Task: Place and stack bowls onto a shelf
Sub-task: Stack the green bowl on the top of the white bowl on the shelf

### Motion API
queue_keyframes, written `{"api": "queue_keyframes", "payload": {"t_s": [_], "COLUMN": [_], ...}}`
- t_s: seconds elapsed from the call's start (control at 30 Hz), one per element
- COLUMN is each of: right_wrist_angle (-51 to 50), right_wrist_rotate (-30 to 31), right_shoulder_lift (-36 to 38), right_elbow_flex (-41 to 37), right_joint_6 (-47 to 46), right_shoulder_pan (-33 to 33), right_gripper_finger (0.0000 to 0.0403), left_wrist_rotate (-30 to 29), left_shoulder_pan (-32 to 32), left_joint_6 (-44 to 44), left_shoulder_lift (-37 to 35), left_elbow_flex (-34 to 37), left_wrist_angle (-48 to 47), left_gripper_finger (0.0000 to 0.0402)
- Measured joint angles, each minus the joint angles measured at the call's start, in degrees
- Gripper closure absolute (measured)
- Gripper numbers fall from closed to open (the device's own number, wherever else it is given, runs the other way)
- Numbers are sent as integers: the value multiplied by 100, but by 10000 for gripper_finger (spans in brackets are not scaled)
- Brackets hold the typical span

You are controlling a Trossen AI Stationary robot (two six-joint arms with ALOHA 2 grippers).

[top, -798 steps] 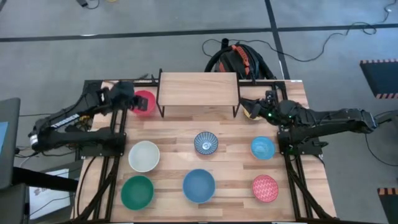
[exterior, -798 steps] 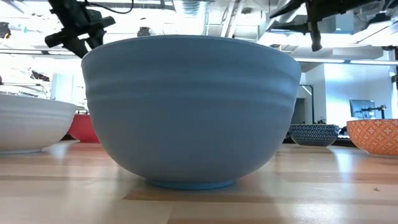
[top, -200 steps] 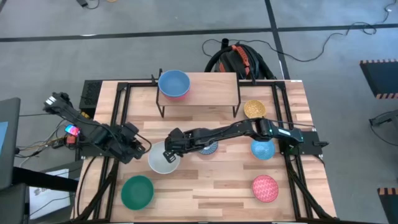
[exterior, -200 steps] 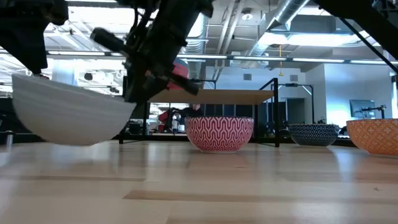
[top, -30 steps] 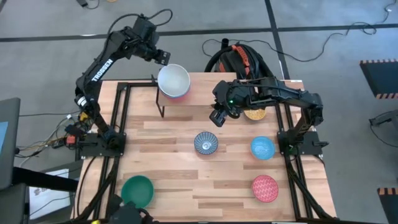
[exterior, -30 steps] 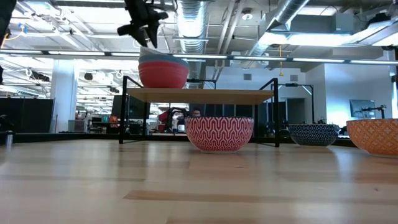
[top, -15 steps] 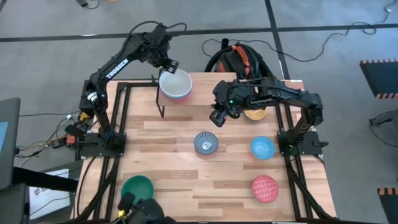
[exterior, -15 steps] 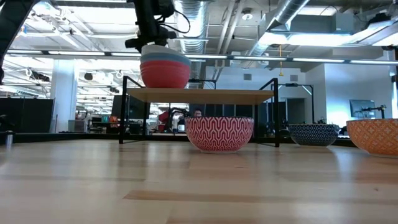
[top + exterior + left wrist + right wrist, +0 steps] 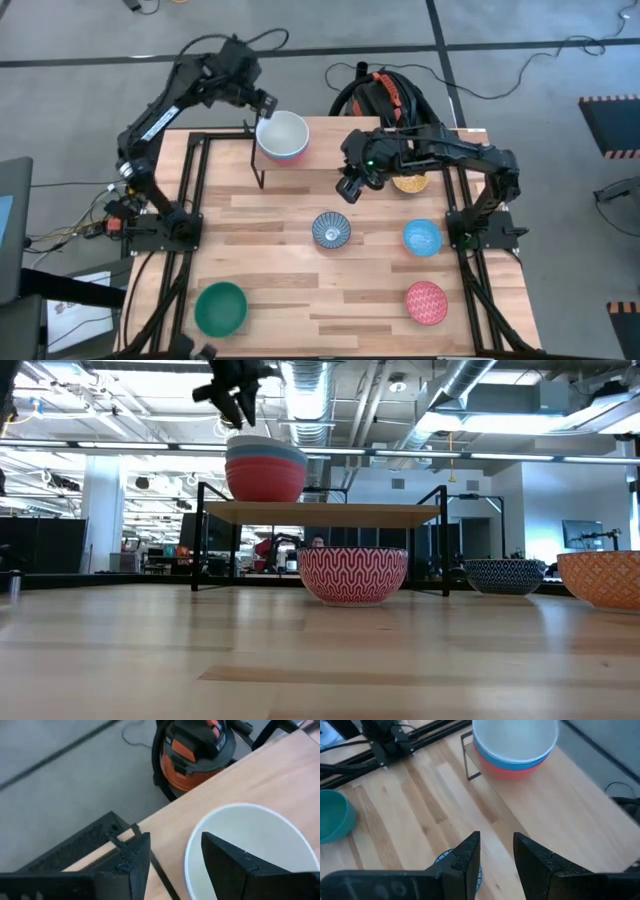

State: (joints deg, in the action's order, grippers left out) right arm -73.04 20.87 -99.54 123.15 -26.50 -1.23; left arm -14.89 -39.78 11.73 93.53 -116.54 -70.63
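Left fingers (image 9: 262, 106) apart, empty; right fingers (image 9: 345, 190) apart, empty; white bowl (image 9: 283, 133) nested atop stack.

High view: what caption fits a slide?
Left tool open beside the three-bowl stack on the shelf; five bowls wait.

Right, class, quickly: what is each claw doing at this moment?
Left claw: open, empty, beside the white bowl.
Right claw: open, empty, just in front of the shelf.
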Motion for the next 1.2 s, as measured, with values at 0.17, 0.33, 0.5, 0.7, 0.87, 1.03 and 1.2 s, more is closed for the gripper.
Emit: {"api": "queue_keyframes", "payload": {"t_s": [0.17,0.33,0.5,0.7,0.87,1.03,1.2], "right_wrist_angle": [848,1647,2561,4395,6795,8111,7943], "right_wrist_rotate": [-660,-1200,-1312,-625,-760,-2362,-3082], "right_shoulder_lift": [-38,-31,-16,-25,-258,-1116,-1777], "right_elbow_flex": [-727,-1246,-1608,-2030,-2428,-2409,-2122], "right_joint_6": [-41,-328,-584,326,1346,1692,1655], "right_shoulder_pan": [-4,-1,0,169,802,1583,2025], "right_gripper_finger": [260,260,260,260,260,260,271], "left_wrist_rotate": [-176,-46,-372,-958,-1378,-1748,-1680], "left_shoulder_pan": [480,1084,1734,2536,3003,3281,3471], "left_joint_6": [387,1166,1910,2482,2791,2959,3175], "left_shoulder_lift": [-1244,-2630,-3554,-4117,-4195,-3995,-3666], "left_elbow_flex": [2038,3833,4621,5007,5044,5046,5046], "left_wrist_angle": [1021,1870,1940,1954,1969,1959,1991], "left_gripper_finger": [239,239,239,239,239,239,239]}}
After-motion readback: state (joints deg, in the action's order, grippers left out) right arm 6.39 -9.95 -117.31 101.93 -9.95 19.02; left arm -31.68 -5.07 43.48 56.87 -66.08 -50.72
